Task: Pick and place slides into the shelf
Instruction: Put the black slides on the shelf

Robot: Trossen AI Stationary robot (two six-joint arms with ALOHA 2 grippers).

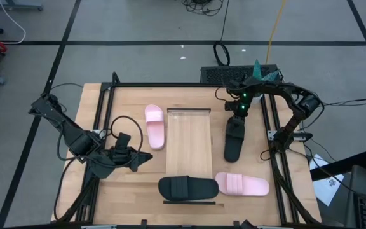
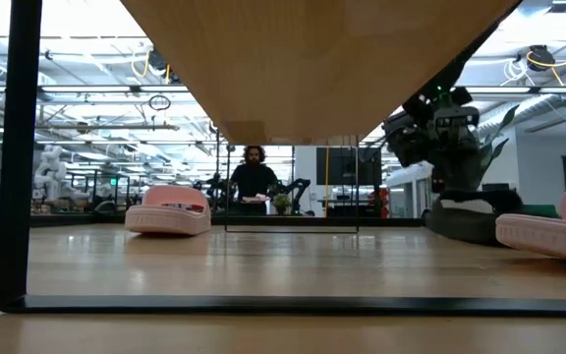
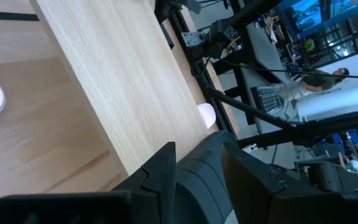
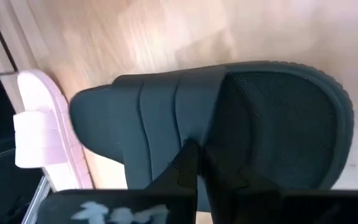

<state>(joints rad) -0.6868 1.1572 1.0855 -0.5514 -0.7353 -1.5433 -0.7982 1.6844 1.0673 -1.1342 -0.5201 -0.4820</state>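
The shelf (image 1: pixel 188 137), a pale wood rack, stands mid-table. A black slide (image 1: pixel 235 141) lies lengthwise right of it, with my right gripper (image 1: pixel 237 116) shut on it at its far part. A pink slide (image 1: pixel 155 126) rests sole-down left of the shelf. Another black slide (image 1: pixel 188 187) and a pink one (image 1: pixel 242 184) lie side by side near the front edge. My left gripper (image 1: pixel 142 159) hangs open above the table left of the shelf, touching nothing. In its wrist view the front black slide (image 3: pixel 205 163) shows beyond its fingers. My right gripper pinches the edge of the black slide's wide strap (image 4: pixel 185 134) between its two fingers, where the strap meets the textured footbed (image 4: pixel 278 118). The fingers come slanting down from the table's far side. In the low view the slide (image 2: pixel 465 221) still sits low on the table.
Dark frame rails (image 1: pixel 107 121) run along the table's left and right sides. A keyboard (image 1: pixel 234 74) lies beyond the far edge. A person (image 2: pixel 254 182) stands in the room behind. Bare wood lies between the left pink slide and the left rail.
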